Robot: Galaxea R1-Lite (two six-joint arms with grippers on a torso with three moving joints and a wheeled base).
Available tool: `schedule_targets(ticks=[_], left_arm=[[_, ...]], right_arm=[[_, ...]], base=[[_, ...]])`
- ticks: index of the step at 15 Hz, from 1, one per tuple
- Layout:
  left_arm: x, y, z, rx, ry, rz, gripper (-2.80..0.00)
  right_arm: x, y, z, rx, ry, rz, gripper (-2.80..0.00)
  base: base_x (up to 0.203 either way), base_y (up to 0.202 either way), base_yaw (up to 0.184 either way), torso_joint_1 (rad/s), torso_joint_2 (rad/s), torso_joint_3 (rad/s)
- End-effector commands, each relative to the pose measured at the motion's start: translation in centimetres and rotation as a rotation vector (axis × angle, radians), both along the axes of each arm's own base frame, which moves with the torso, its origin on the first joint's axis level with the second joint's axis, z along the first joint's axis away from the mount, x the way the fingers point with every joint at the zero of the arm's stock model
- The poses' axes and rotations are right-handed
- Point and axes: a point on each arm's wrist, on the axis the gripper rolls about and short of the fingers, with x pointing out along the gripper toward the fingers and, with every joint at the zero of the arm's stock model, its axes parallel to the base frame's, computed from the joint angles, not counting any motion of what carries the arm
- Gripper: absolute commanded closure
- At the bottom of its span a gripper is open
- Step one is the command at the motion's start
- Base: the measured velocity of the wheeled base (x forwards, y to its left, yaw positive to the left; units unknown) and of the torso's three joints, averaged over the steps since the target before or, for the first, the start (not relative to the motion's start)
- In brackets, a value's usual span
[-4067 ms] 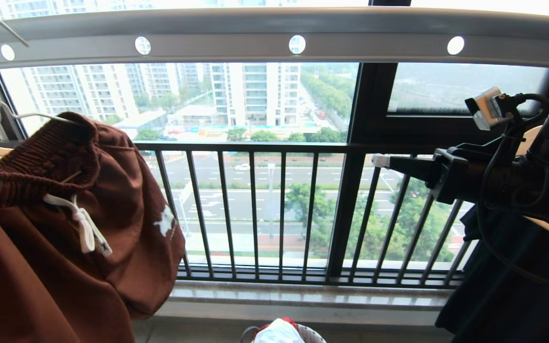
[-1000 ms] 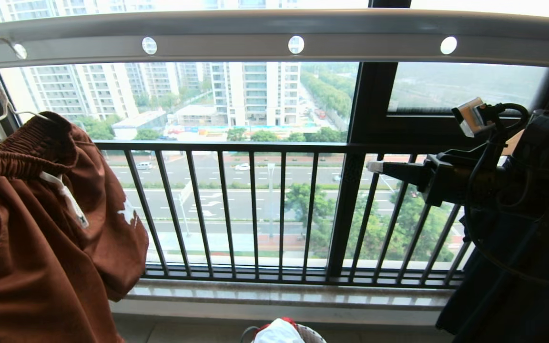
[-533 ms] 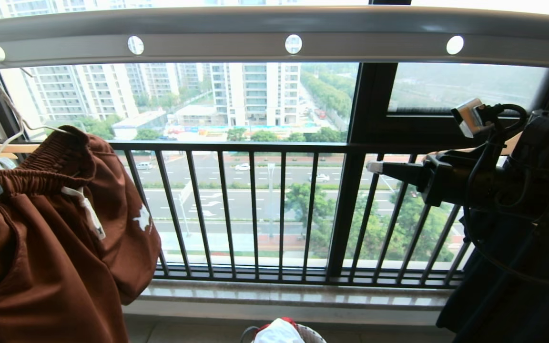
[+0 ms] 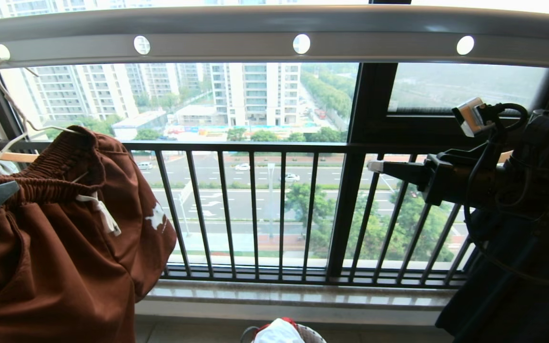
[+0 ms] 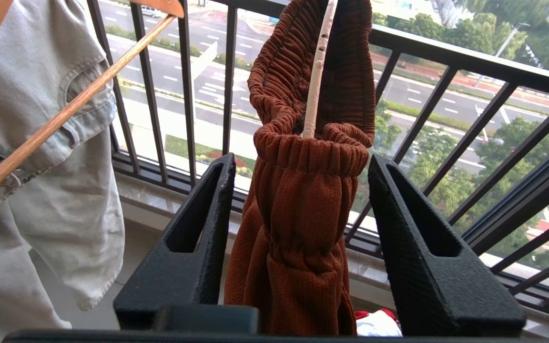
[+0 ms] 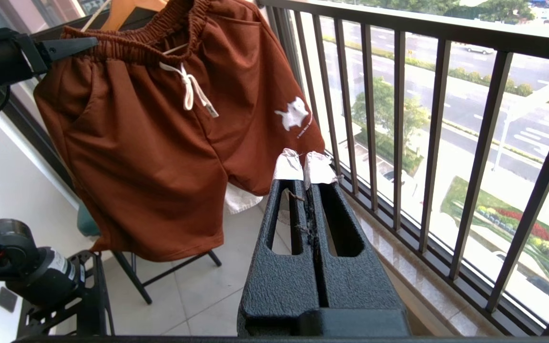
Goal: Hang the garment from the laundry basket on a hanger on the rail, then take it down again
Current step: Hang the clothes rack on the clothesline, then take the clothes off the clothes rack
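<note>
While the garment [image 4: 65, 247] is hung on the hanger [image 4: 12, 109] hooked into the rail [image 4: 265, 38], the left gripper [image 5: 303, 190] is held around its waistband, jaws wide apart; the right gripper [image 6: 303, 164] is kept closed, empty

Rust-brown shorts [image 4: 65, 247] w/ white print, grey rail [image 4: 274, 33]

Loads of open air along the rail [image 4: 274, 28] between the brown shorts [image 4: 65, 247] and the right gripper [image 4: 374, 166]. Black railing [image 4: 255, 209] blocks going further out, and a wooden hanger with pale denim [image 5: 41, 157] crowds the shorts' far side.
</note>
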Motion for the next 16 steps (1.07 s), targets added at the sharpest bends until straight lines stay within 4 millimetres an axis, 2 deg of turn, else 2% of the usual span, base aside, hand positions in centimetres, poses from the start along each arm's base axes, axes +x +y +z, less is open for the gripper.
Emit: schedule_targets(ticks=[1, 8, 13, 14, 16], left_arm=[[-0.8, -0.2, 0.6, 0.007, -0.036, -0.001, -2.80], [-2.1, -0.5, 2.6, 0.025, -0.118, 0.005, -2.80], [-4.2, -1.2, 5.3, 0.031, -0.126, -0.016, -2.80], [-4.1, -1.3, 5.4, 0.029, -0.126, -0.032, 0.00], [-3.9, -1.6, 5.4, 0.025, -0.119, -0.069, 0.00]], right_arm=[[0.0, 0.0, 0.1, 0.002, -0.004, 0.005, 0.00], [-0.1, 0.0, 0.2, 0.002, -0.007, 0.004, 0.00], [-0.4, -0.1, 0.5, 0.005, -0.017, 0.003, 0.00], [-0.4, -0.2, 0.6, 0.005, -0.019, 0.000, 0.00], [-0.9, -0.6, 1.1, 0.008, -0.034, -0.014, 0.00]], base=[[0.000, 0.000, 0.000, 0.000, 0.00, 0.000], [0.000, 0.000, 0.000, 0.000, 0.00, 0.000], [0.000, 0.000, 0.000, 0.000, 0.00, 0.000], [0.000, 0.000, 0.000, 0.000, 0.00, 0.000], [0.000, 0.000, 0.000, 0.000, 0.00, 0.000]])
